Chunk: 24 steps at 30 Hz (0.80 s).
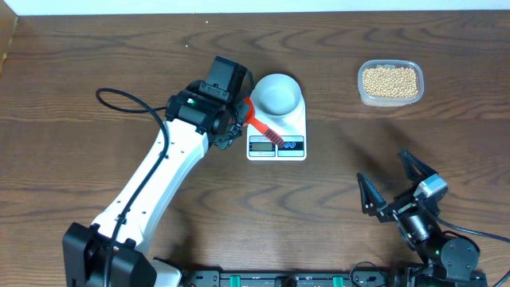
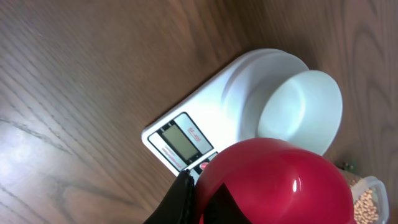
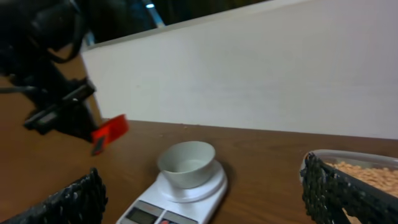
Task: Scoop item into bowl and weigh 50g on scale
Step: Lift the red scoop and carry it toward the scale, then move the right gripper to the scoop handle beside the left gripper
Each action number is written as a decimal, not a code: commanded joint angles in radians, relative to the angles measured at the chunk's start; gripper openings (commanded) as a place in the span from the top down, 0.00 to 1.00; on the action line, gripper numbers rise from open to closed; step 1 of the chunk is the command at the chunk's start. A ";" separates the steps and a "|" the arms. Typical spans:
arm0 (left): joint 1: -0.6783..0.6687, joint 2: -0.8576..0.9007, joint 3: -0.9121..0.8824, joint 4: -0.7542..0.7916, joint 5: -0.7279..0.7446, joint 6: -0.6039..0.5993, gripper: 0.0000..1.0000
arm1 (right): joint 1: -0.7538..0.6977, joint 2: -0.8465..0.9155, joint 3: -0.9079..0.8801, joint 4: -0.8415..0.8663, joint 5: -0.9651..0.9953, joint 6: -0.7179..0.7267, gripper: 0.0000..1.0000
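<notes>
The white bowl (image 1: 277,94) stands on the white scale (image 1: 276,135) and looks empty. It also shows in the left wrist view (image 2: 301,112) and the right wrist view (image 3: 186,163). The tan beans (image 1: 390,81) fill a clear tub at the back right. My left gripper (image 1: 236,118) is shut on a red scoop (image 1: 264,129), held above the scale's left front beside the bowl. The scoop's round red underside (image 2: 280,183) shows at the lower right of the left wrist view, and its contents are hidden. My right gripper (image 1: 396,185) is open and empty at the front right, far from the scale.
The clear plastic tub (image 3: 367,171) sits right of the scale (image 3: 177,199) on the wooden table. A white wall (image 3: 249,81) borders the table's far edge. The left arm's black cable (image 1: 127,104) loops over the left part of the table.
</notes>
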 commanded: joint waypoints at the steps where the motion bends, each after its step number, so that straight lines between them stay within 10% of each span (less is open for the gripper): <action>1: -0.007 0.012 -0.009 0.005 -0.026 -0.052 0.93 | 0.008 0.066 0.104 0.006 -0.062 0.032 0.01; 24: -0.009 0.012 -0.009 0.113 -0.090 -0.184 0.93 | 0.058 1.269 0.873 -0.274 -0.554 0.028 0.01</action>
